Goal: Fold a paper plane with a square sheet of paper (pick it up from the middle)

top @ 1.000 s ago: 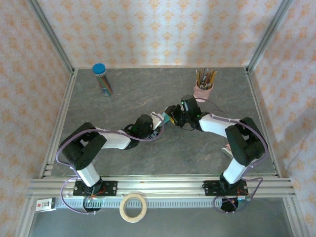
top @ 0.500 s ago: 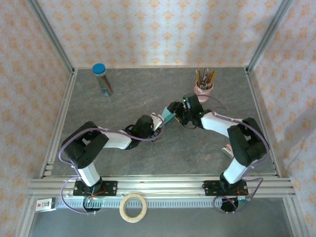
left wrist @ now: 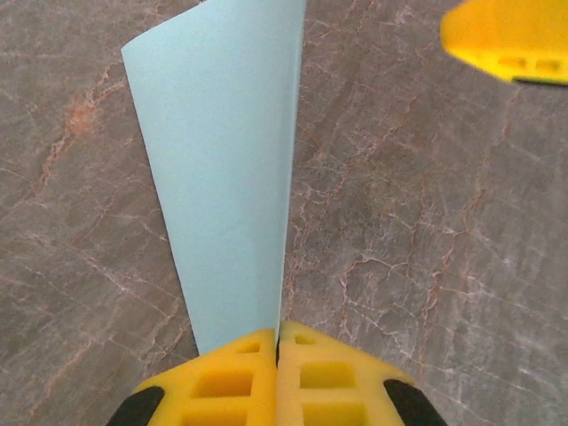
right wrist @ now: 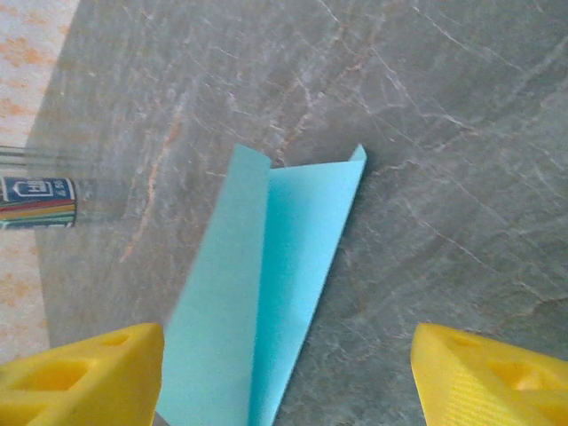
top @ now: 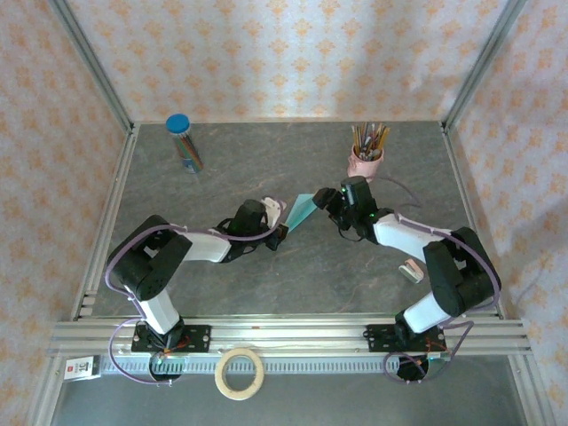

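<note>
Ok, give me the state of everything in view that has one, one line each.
sheet of paper: folded lengthwise, one end pinched in the left gripper.
left gripper: shut on the sheet of paper.
right gripper: open, fingers wide apart either side of the sheet.
pencil cup: upright, holding pencils.
blue-capped tube: standing, cap on.
tape roll: lying flat.

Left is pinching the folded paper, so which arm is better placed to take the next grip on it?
Right. The right gripper is open, and the turquoise paper lies between its spread fingers in the wrist view. The left gripper is shut on one end of the paper, so it probably cannot regrip without dropping it.
</note>
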